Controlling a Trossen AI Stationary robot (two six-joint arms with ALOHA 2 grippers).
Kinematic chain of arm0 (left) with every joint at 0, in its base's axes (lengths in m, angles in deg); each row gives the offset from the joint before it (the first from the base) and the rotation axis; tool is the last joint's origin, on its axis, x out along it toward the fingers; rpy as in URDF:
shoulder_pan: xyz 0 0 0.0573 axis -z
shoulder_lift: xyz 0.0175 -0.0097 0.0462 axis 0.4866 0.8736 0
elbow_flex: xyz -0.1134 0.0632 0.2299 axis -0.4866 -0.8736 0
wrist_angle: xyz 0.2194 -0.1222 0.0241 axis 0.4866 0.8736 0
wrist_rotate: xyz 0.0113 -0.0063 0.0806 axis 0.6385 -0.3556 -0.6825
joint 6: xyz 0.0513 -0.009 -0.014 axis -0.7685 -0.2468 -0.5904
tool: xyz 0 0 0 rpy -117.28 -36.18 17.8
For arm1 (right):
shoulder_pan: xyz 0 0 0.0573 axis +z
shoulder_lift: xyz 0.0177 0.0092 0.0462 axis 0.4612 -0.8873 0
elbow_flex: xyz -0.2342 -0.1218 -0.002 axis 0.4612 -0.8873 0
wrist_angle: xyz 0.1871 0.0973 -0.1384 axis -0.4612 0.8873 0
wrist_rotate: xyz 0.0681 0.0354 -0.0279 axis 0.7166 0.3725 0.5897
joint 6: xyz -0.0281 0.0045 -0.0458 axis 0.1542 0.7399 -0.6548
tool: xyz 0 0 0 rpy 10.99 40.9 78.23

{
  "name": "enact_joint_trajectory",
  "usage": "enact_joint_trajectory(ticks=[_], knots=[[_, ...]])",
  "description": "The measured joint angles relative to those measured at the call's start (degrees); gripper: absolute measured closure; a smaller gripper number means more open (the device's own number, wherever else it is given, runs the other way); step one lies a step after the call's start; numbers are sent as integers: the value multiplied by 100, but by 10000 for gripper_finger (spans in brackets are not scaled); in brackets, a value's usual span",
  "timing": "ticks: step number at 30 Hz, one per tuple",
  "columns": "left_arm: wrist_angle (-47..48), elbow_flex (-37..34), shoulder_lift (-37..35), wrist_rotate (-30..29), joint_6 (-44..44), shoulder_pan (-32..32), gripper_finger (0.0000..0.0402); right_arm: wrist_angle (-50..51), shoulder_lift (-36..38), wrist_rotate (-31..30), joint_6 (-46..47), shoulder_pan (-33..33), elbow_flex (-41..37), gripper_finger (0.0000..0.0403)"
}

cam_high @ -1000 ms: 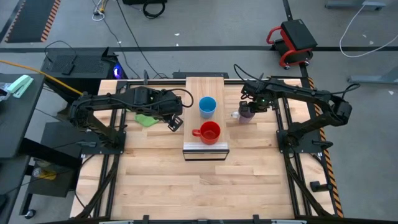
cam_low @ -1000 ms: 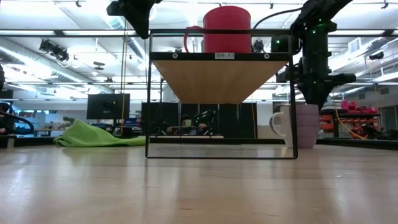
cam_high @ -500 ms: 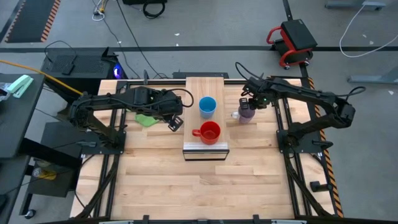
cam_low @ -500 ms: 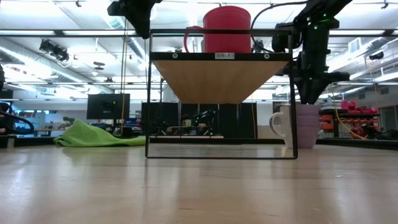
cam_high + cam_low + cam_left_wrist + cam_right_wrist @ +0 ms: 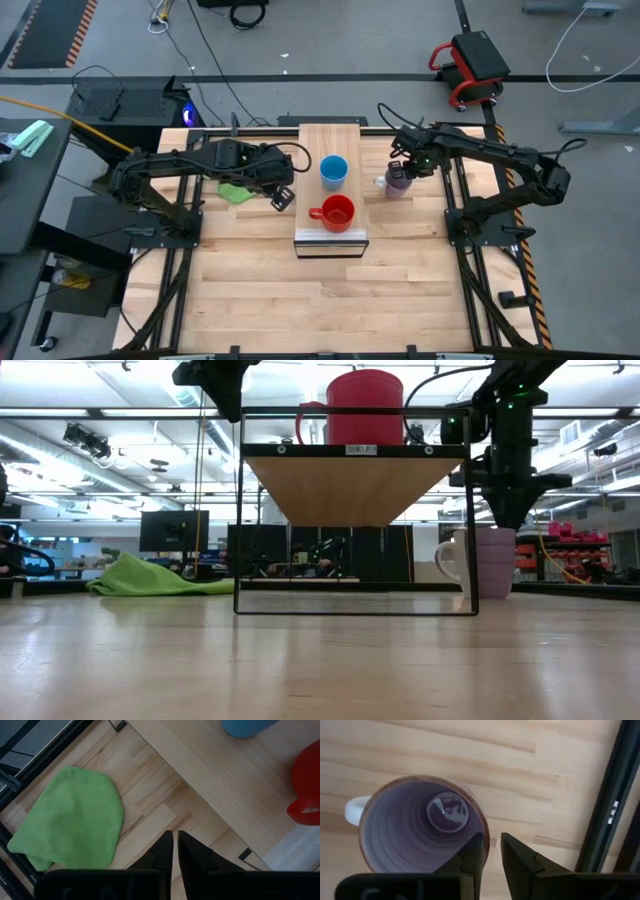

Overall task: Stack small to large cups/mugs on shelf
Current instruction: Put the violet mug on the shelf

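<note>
The shelf (image 5: 330, 140) stands mid-table. On it stand the blue cup (image 5: 333, 170) and, nearer, the red mug (image 5: 338, 212), which also shows in the low view (image 5: 365, 405). The purple-grey mug (image 5: 397, 181) stands upright on the tabletop right of the shelf (image 5: 490, 560). My right gripper (image 5: 492, 845) points down over it, narrowly open. One finger (image 5: 472, 857) is over the mug's inside and one (image 5: 517, 862) is outside, astride the rim (image 5: 486, 840). I cannot tell whether they touch it. My left gripper (image 5: 283, 198) (image 5: 175, 842) is shut and empty, left of the shelf.
A green cloth (image 5: 234, 192) lies on the table left of the shelf, by my left gripper (image 5: 70, 820). The table's black frame rail (image 5: 605, 810) runs close to the right of the purple-grey mug. The shelf's thin black legs (image 5: 240, 510) stand between the two arms.
My right gripper has shifted a little sideways above the purple-grey mug and back again. The mug has stayed where it was.
</note>
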Motion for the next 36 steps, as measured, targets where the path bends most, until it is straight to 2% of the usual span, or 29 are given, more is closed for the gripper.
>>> enact_joint_trajectory(ticks=[16, 27, 36], knots=[[-17, 0, 0, 2, 4, 0, 363, -187, 0, 66, 23, 0, -15, 328], [-22, 0, 0, 2, 1, -2, 371, -423, 2, 184, 197, 17, -455, 328], [-22, 0, 0, 0, 0, -7, 366, -573, 2, 196, 349, 15, -498, 332]])
